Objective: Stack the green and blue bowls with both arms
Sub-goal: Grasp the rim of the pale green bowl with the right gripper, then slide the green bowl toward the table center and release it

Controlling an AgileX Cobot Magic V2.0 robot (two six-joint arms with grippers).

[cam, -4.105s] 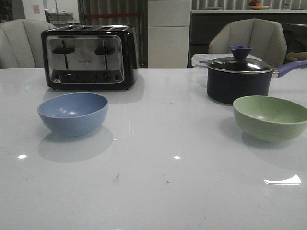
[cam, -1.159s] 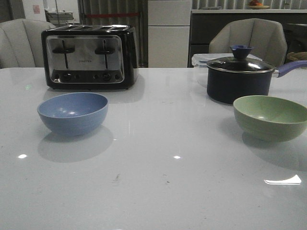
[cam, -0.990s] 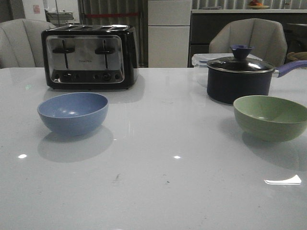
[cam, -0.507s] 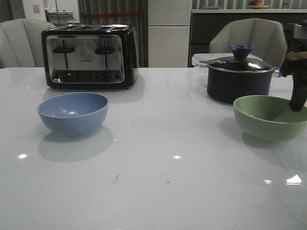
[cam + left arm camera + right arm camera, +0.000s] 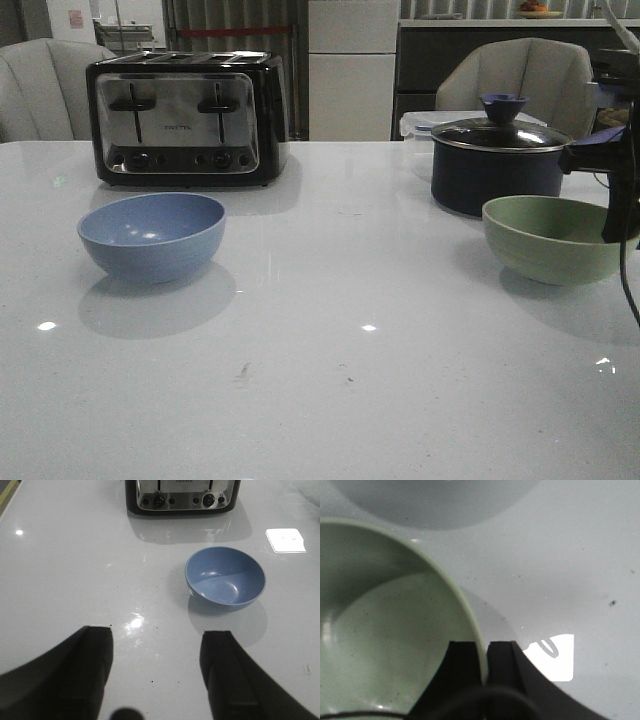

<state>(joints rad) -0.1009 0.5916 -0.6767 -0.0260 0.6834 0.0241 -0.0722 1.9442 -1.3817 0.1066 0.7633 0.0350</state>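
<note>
The green bowl point(image 5: 385, 645), in front of the saucepan point(image 5: 497, 165), is pinched at its rim by the right gripper point(image 5: 483, 655), jaws nearly closed. The left gripper point(image 5: 155, 675) is held partly open, empty. Both bowls are judged light, rigid and smooth, best gripped at the rim.

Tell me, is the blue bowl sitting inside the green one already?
No. The blue bowl sits alone on the table's left, far from the green bowl on the right.
</note>
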